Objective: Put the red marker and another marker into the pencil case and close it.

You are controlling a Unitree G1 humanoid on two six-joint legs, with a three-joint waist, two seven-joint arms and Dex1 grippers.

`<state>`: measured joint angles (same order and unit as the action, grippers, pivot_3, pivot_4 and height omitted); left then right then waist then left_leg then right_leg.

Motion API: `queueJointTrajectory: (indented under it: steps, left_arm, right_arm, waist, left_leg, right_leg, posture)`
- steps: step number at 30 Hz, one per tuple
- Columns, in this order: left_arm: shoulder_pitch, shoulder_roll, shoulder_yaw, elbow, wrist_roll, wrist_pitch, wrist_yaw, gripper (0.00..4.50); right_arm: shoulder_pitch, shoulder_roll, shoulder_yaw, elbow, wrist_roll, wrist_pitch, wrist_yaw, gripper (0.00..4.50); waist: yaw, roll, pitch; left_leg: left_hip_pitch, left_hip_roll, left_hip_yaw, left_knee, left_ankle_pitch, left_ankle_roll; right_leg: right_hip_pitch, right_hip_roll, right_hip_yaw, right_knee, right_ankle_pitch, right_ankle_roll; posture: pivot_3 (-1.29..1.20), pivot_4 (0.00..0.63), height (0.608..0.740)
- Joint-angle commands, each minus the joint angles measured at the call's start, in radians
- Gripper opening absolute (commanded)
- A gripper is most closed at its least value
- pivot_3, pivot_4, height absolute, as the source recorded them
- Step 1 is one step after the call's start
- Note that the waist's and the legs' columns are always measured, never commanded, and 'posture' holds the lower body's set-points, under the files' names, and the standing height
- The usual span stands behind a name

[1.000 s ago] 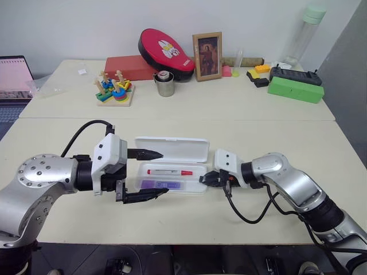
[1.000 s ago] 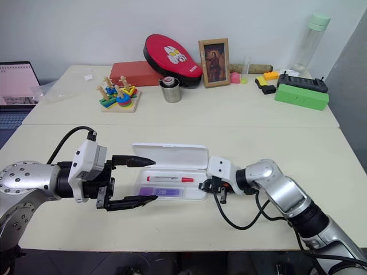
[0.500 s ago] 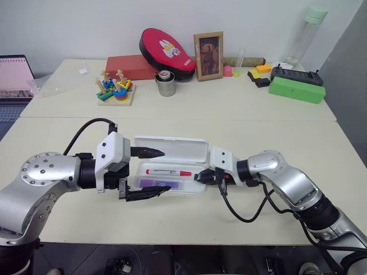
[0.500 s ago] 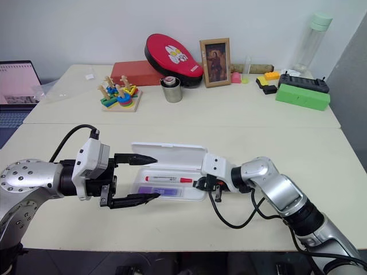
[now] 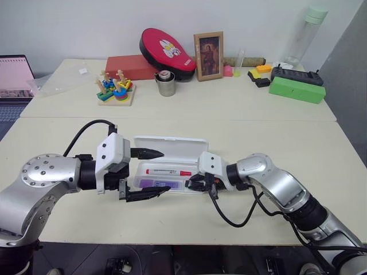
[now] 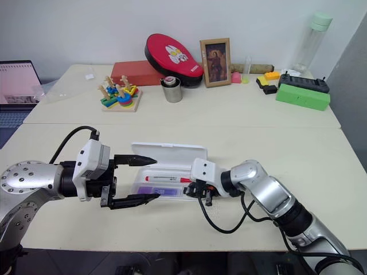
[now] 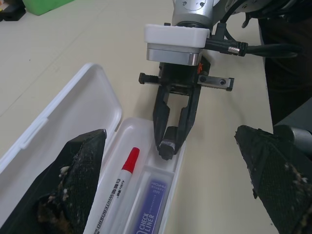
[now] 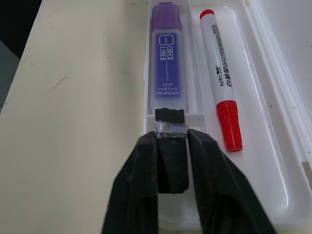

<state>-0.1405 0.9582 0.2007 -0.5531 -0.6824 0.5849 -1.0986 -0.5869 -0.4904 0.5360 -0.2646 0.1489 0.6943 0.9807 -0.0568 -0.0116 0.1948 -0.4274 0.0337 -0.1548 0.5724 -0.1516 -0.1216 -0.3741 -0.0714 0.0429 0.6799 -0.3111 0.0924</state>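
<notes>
Nearest the robot, the left gripper (image 5: 150,172) hangs with its jaws spread wide and empty over the left end of the pencil case (image 5: 172,150), while the right gripper (image 8: 172,146), at the case's right end, pinches a small black object (image 8: 170,118) between its fingers. Inside the tray the purple marker (image 5: 161,183) lies in the near slot and the red marker (image 5: 169,171) just beyond it; both are stowed, I judge; behind them the hinged lid (image 5: 172,146) lies open, so closing it remains.
</notes>
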Motion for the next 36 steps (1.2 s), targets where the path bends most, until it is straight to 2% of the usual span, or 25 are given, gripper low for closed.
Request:
queueJointTrajectory:
  steps: [1, 10, 11, 21, 26, 30, 36]
  left_arm:
    - [0.001, 0.016, 0.024, -0.031, -0.012, 0.001, 0.007, 4.5]
    - [-0.003, 0.012, 0.019, -0.029, -0.012, -0.001, 0.013, 4.5]
    - [-0.004, 0.011, 0.018, -0.028, -0.011, -0.003, 0.014, 4.5]
    - [0.002, 0.006, 0.024, -0.026, -0.012, -0.009, 0.022, 4.5]
    - [0.026, 0.011, 0.054, -0.032, -0.032, -0.001, 0.019, 4.5]
    - [0.038, 0.029, 0.051, -0.025, -0.031, -0.006, -0.013, 4.5]
    - [0.049, 0.053, 0.04, -0.025, -0.045, -0.002, -0.062, 4.5]
  right_arm:
    - [-0.02, 0.008, -0.008, -0.011, 0.003, -0.004, 0.004, 2.36]
    - [-0.026, 0.007, -0.034, -0.002, 0.007, -0.013, 0.007, 4.4]
    - [-0.028, 0.007, -0.033, 0.005, 0.003, -0.017, 0.005, 4.46]
    - [-0.029, -0.003, -0.103, -0.034, 0.054, 0.003, 0.013, 4.46]
    - [0.037, -0.09, -0.185, -0.183, 0.15, 0.073, 0.046, 4.46]
    - [0.093, -0.144, -0.163, -0.257, 0.159, 0.086, 0.037, 4.46]
    - [0.068, -0.106, -0.1, -0.217, 0.127, 0.082, -0.001, 4.46]
  waist:
    - [0.0, 0.0, 0.0]
    - [0.0, 0.0, 0.0]
    - [0.0, 0.0, 0.0]
    - [0.0, 0.0, 0.0]
    - [0.002, 0.0, 0.0]
    - [0.003, 0.0, 0.0]
    - [0.0, 0.0, 0.0]
  left_leg:
    - [0.0, 0.0, 0.0, 0.0, 0.0, 0.0]
    - [0.0, 0.0, 0.0, 0.0, 0.0, 0.0]
    - [0.0, 0.0, 0.0, 0.0, 0.0, 0.0]
    - [0.0, 0.0, 0.0, 0.0, 0.0, 0.0]
    - [0.0, 0.0, 0.0, 0.0, 0.0, 0.0]
    - [0.0, 0.0, 0.0, 0.0, 0.0, 0.0]
    - [0.0, 0.0, 0.0, 0.0, 0.0, 0.0]
  right_leg:
    - [0.0, 0.0, 0.0, 0.0, 0.0, 0.0]
    - [0.0, 0.0, 0.0, 0.0, 0.0, 0.0]
    - [0.0, 0.0, 0.0, 0.0, 0.0, 0.0]
    - [0.0, 0.0, 0.0, 0.0, 0.0, 0.0]
    - [0.0, 0.0, 0.0, 0.0, 0.0, -0.001]
    - [0.0, 0.0, 0.0, 0.0, 0.0, 0.0]
    - [0.0, 0.0, 0.0, 0.0, 0.0, 0.0]
  posture:
    - [0.0, 0.15, 0.74]
    - [0.0, 0.15, 0.74]
    - [0.0, 0.15, 0.74]
    - [0.0, 0.15, 0.74]
    - [0.0, 0.15, 0.74]
    - [0.0, 0.15, 0.74]
    - [0.0, 0.15, 0.74]
